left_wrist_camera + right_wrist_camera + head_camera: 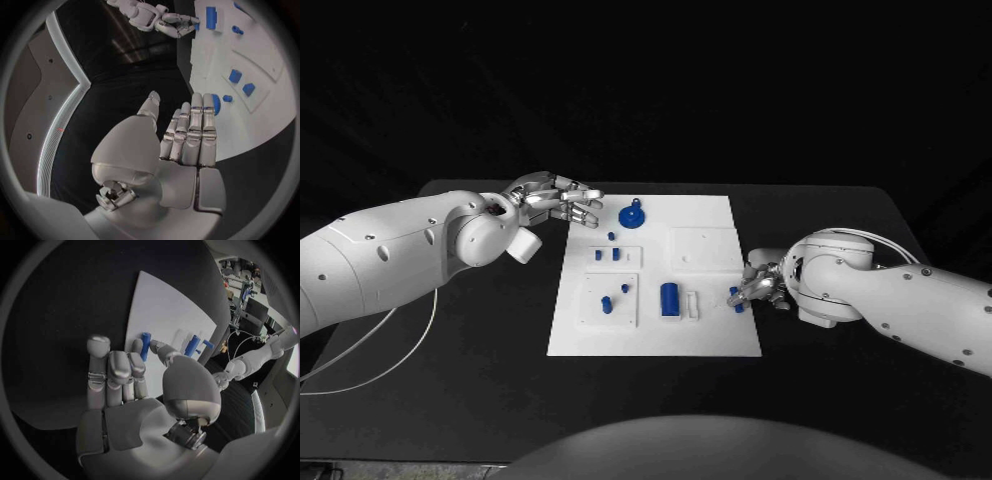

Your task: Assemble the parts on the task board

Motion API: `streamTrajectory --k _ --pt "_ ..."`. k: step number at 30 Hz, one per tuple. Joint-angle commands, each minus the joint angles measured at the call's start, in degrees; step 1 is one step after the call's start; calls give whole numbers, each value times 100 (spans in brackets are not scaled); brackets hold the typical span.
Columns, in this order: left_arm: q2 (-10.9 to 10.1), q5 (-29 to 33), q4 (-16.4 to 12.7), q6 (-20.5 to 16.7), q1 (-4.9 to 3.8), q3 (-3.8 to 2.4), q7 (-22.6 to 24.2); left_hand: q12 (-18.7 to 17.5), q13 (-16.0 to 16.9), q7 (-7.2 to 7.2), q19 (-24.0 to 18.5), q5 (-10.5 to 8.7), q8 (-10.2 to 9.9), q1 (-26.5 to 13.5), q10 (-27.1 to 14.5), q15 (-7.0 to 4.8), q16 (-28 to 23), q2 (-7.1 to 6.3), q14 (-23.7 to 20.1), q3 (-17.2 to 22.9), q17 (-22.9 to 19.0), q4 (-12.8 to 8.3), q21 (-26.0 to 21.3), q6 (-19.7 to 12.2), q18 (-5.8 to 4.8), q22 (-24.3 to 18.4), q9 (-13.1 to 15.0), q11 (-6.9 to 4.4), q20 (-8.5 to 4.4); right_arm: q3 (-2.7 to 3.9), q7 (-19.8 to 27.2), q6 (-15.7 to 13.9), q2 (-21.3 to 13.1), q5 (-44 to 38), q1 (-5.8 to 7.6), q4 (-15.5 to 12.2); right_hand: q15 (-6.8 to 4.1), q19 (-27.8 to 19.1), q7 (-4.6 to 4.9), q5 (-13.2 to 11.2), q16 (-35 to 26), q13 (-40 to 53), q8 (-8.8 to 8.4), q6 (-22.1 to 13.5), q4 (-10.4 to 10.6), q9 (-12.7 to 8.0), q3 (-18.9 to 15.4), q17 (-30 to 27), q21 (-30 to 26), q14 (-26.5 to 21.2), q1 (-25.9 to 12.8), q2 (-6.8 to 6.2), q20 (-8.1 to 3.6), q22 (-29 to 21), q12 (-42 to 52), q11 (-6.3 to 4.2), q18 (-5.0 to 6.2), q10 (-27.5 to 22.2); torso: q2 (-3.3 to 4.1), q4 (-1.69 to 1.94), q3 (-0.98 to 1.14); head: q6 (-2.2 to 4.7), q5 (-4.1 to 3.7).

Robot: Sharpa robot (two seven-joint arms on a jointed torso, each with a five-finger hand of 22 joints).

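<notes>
The task board (711, 335), a white plate, is seen in the middle of the black worktop (473, 370), with small blue parts spread over it. A blue round part with a tab (632, 215) lies near the board's far left corner, just beside the fingertips of the left hand (557, 200). In the left wrist view the same round part (215, 102) is seen at the tips of the straightened fingers (195, 125); whether it is touched cannot be told. The left hand is released, its fingers stretched out side by side and nothing held in it.

A small blue peg (737, 297) is seen at the board's right edge, and it is pinched by the right hand (764, 283), which is held above the table at that edge. In the right wrist view the peg (145, 346) is seen grasped between the thumb and a finger, while the other fingers (100, 365) are held up beside it.

A blue cylinder (669, 297) lies near the middle of the board, beside a white block (689, 303). Two small blue pegs (607, 254) stand in a raised square plate on the board's left half, and two more small blue pieces are seen in the square plate nearer the robot. A plain raised square (705, 248) is set on the right half.
</notes>
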State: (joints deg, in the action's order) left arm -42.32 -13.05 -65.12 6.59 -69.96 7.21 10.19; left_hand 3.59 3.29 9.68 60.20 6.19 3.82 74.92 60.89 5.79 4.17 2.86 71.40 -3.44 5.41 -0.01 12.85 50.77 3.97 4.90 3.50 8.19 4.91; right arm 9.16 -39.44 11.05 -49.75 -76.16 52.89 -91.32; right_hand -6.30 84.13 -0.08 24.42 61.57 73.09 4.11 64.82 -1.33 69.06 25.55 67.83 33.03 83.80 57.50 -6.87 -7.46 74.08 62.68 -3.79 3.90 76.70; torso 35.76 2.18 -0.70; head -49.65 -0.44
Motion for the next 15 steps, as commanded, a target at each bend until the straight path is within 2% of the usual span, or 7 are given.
streamTrajectory --k 1,7,11,15 --pt "-6 0 -20 20 5 -4 44 3 9 0 -27 24 -22 -26 -44 6 -8 -8 -28 1 9 46 -25 -31 -42 -9 -8 14 10 -83 -354 110 22 -97 -93 108 -20 265 -44 342 26 12 -37 -76 -182 59 108 -3 35 6 -43 27 -26 -1 29 -12 -85 18 -4 -6 -1 -8 -2" --pt "-23 0 -19 17 5 -3 49 3 9 -1 -27 24 -20 -22 -44 6 -7 -7 -27 3 10 46 -25 -29 -41 -9 -7 14 10 -129 -297 80 26 207 -94 174 -26 260 -43 1037 8 -8 -29 -127 -637 186 400 -20 35 0 -89 110 -34 5 -10 -14 -87 4 -2 -4 0 -15 4" --pt "-26 0 -17 20 5 -3 46 3 9 -2 -27 24 -16 -19 -41 6 -8 -8 -28 3 11 54 -25 -3 -41 -10 -5 13 10 -139 -250 46 25 415 -94 212 -25 260 -30 1261 6 -15 -28 -166 -837 347 475 -23 42 -2 -161 182 -33 17 -22 -10 -78 8 -1 -5 1 -10 6" --pt "-27 0 -13 25 5 -3 42 3 9 -2 -27 24 -16 -19 -41 6 -8 -8 -28 3 11 54 -25 -3 -41 -10 -5 13 10 -145 -215 -7 19 585 -94 206 -21 259 -18 1355 7 -14 -37 -168 -981 450 507 -24 37 -4 -259 243 -28 30 -27 -6 -68 9 0 -6 7 -7 16"
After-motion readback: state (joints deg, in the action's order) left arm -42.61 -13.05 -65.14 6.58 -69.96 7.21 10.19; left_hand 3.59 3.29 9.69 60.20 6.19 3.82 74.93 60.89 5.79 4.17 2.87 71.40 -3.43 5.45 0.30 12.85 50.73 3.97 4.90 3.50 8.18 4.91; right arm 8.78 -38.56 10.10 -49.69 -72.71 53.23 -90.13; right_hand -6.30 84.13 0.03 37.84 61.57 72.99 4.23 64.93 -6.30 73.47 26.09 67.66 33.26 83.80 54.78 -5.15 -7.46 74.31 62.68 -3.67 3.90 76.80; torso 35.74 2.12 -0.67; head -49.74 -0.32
